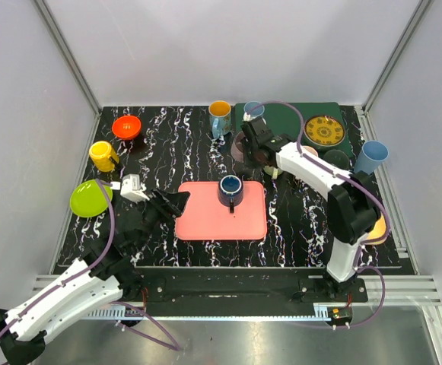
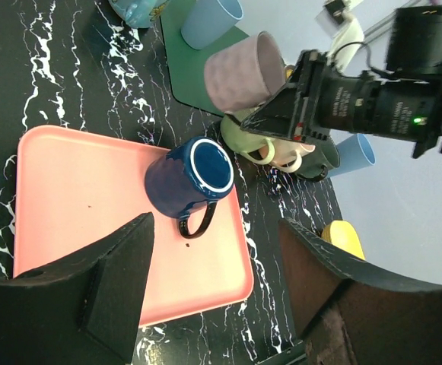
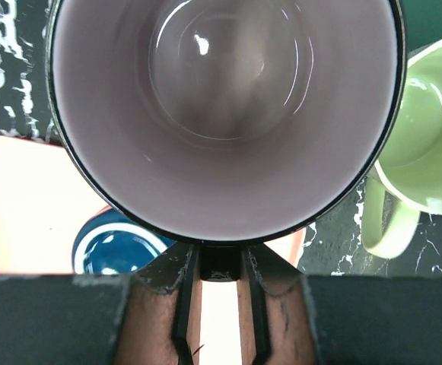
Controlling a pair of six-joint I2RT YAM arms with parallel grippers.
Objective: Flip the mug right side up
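Mauve mug (image 3: 221, 114) sat pinched in my right gripper (image 3: 221, 262), whose two fingers were closed tight on its black handle, both outside the mug. Its mouth faced straight into my right wrist camera, and I could see down to a glossy, bare bottom. From my left wrist view the mug (image 2: 240, 72) was tilted, neither upright nor inverted, with its mouth turned toward the right gripper (image 2: 266, 120) and its base over the edge of the green mat (image 2: 186, 72). I could not tell whether it touched anything below. From above, the mug (image 1: 237, 146) lay mostly hidden under the right gripper (image 1: 252, 148), just beyond the far right corner of the pink tray (image 1: 205, 220).

On that tray a dark blue mug (image 1: 230, 188) stood upside down, base up, its handle pointing toward the tray's near edge. A pale green mug (image 3: 426, 144) stood just beside the mauve one, mouth up.

My left gripper (image 1: 176, 204) hung well above the tray's left edge with its jaws spread wide and nothing between them, aimed toward the blue mug but well apart from it.
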